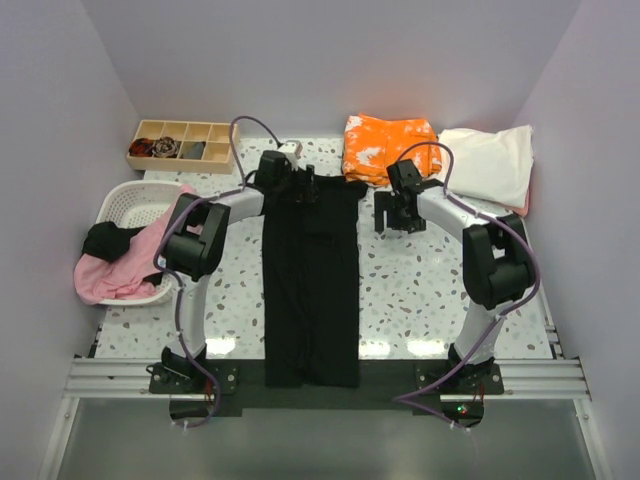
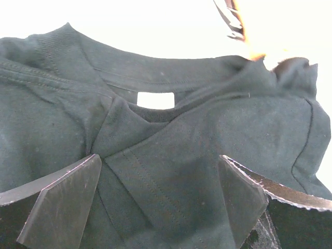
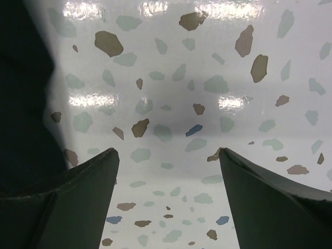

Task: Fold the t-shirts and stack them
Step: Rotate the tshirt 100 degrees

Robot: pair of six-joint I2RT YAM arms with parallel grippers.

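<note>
The left arm (image 1: 195, 245) rises from its base at the lower left of the overhead view, elbow bent, and reaches toward upper centre. The left gripper (image 2: 160, 161) is tilted well off vertical, jaws spread wide. The right arm (image 1: 492, 262) mirrors it from the lower right, forearm angling inward. The right gripper (image 3: 167, 151) also stands parted, holding nothing.

My left arm (image 1: 195, 245) and right arm (image 1: 492, 262) wear black joints on silver-white links, each trailing a looping purple cable (image 1: 238, 150); my left tool (image 2: 160, 158) and right tool (image 3: 167, 151) end in flat matte-black wedge fingers (image 2: 62, 197)
</note>
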